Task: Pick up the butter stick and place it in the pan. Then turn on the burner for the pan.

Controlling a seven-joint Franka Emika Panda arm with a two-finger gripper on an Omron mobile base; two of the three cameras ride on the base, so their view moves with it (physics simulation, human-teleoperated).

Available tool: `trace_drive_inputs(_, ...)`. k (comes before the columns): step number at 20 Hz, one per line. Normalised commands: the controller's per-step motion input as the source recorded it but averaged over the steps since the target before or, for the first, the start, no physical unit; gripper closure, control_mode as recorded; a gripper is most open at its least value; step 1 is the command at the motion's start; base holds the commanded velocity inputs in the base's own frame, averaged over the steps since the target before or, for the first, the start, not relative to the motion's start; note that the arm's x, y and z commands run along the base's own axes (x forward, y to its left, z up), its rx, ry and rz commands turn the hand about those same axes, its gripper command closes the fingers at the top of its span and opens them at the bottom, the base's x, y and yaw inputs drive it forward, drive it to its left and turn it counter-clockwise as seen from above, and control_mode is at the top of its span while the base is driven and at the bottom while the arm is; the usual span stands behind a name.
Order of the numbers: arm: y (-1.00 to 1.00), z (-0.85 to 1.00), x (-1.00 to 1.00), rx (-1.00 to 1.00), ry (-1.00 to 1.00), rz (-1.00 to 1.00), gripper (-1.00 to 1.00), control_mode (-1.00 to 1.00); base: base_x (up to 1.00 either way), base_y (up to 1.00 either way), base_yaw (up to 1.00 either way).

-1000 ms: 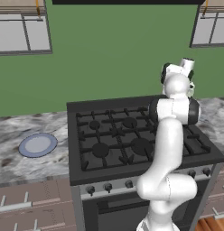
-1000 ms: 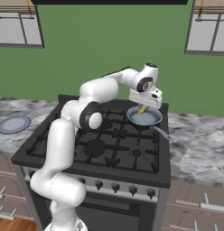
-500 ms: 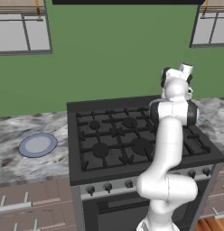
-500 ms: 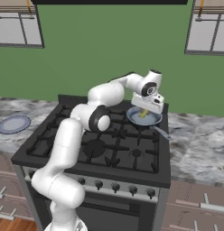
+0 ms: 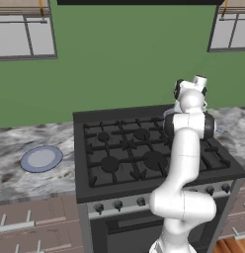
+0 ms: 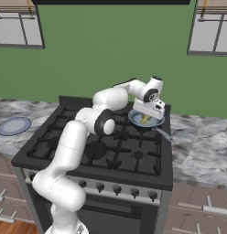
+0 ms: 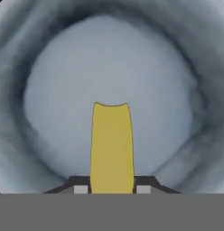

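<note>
Lowered claw (image 7: 112, 189) pinches butter stick (image 7: 112, 149) over pan (image 7: 50, 90).

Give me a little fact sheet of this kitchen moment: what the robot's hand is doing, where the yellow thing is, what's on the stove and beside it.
gripper: low over the pan, closed on the butter stick
butter stick: yellow bar between the fingertips, pointing at the pan's floor
pan: grey-blue, on the stove's back right burner, handle pointing toward the right counter
stove: black, grates over several burners, row of knobs along the front
plate: blue-rimmed, on the marble counter left of the stove
butter released: cannot tell; seems still held
</note>
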Motion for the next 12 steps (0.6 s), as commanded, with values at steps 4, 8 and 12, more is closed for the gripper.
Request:
trace_drive_inputs(4, 0.06, -0.14, 0.18, 0.0, -0.05, 0.0, -1.0, -1.0, 0.0, 0.0, 0.0)
trace_drive_inputs(8, 0.0, -0.01, 0.02, 0.0, -0.1, 0.0, -1.0, -1.0, 0.0, 0.0, 0.0)
trace_drive_inputs(12, 0.07, 0.14, -0.17, 0.0, -0.16, 0.0, -1.0, -1.0, 0.0, 0.0, 0.0)
